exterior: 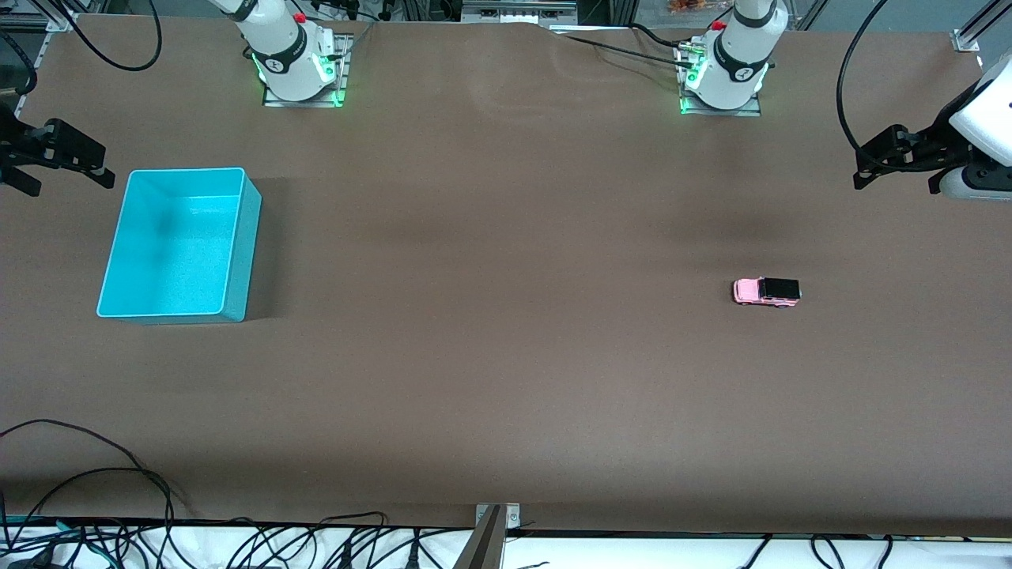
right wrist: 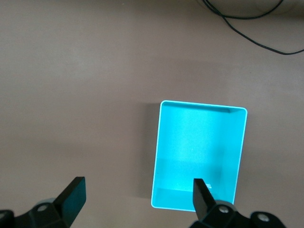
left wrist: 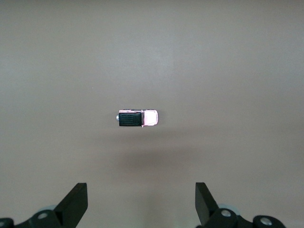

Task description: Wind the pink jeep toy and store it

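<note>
The pink jeep toy, with a black roof, stands on its wheels on the brown table toward the left arm's end. It also shows in the left wrist view, apart from the fingers. My left gripper hangs open and empty over the table's edge at that end. The turquoise bin stands empty toward the right arm's end. My right gripper hangs open and empty over the table beside the bin, and the bin's rim shows in the right wrist view.
Black cables lie on the table's near corner at the right arm's end and along the near edge. A metal post stands at the middle of the near edge. The arm bases stand along the back edge.
</note>
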Action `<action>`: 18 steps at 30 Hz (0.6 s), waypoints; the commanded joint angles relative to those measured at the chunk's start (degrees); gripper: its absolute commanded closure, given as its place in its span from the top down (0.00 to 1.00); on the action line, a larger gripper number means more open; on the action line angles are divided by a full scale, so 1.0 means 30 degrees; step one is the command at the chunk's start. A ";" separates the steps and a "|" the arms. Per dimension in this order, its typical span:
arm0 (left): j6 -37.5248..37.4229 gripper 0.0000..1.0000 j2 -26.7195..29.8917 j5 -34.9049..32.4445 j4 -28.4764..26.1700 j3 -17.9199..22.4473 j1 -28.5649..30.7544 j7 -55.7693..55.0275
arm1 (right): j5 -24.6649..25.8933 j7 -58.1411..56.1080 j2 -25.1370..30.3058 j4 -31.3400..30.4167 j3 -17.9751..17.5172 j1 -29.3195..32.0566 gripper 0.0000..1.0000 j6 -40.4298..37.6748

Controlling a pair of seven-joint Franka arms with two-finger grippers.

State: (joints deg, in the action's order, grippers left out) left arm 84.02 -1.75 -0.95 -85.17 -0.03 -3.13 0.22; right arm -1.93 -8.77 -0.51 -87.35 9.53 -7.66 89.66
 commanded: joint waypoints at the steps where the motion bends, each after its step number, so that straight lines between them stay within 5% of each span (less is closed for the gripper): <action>1: -0.0408 1.00 -0.0325 0.0434 0.0647 0.0009 0.0134 0.0014 | 0.0087 0.0198 -0.0123 0.0407 -0.0040 -0.0053 1.00 -0.0355; 18: -0.0408 1.00 -0.0325 0.0697 0.0677 -0.0020 0.0134 0.0043 | 0.0087 0.0755 -0.0123 0.0407 -0.0040 -0.0053 1.00 -0.0355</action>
State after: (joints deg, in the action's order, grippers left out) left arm 84.02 -1.94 -0.95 -85.17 -0.03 -3.12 0.22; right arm -1.93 -7.39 -0.51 -87.35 9.52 -7.67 89.65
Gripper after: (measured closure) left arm 0.000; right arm 0.000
